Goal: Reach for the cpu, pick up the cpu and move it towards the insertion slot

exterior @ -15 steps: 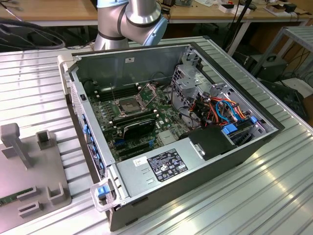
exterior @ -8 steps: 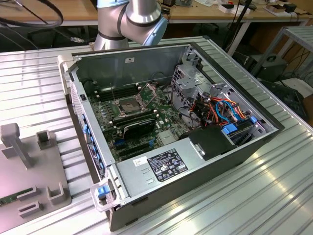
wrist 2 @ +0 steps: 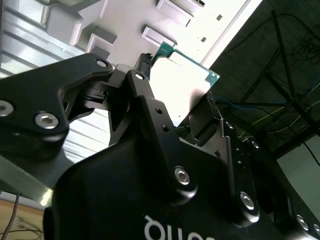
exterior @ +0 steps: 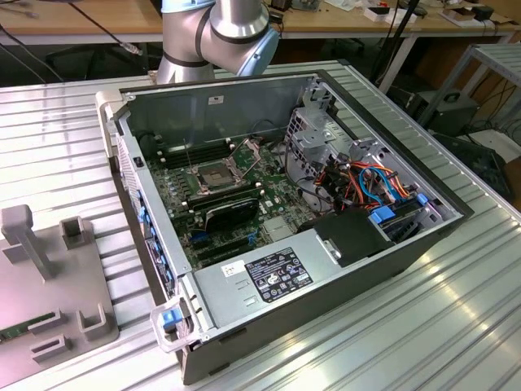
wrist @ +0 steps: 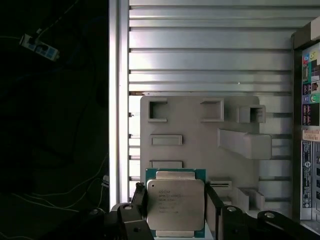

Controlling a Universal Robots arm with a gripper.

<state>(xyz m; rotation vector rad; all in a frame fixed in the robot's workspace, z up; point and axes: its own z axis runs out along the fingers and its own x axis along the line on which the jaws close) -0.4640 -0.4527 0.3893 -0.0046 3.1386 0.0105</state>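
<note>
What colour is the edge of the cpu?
Green edge on the cpu; clearest in the first wrist view.

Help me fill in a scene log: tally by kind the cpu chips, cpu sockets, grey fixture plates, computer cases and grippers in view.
Square pale silver cpu chip, green-edged: 1
Square metal-framed insertion slot, dark centre: 1
Grey moulded fixture plate: 1
Open black computer case: 1
Black gripper, shut on that chip: 1
Total: 5

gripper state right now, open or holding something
gripper: closed on the cpu, with the jaws against two opposite edges of it.
</note>
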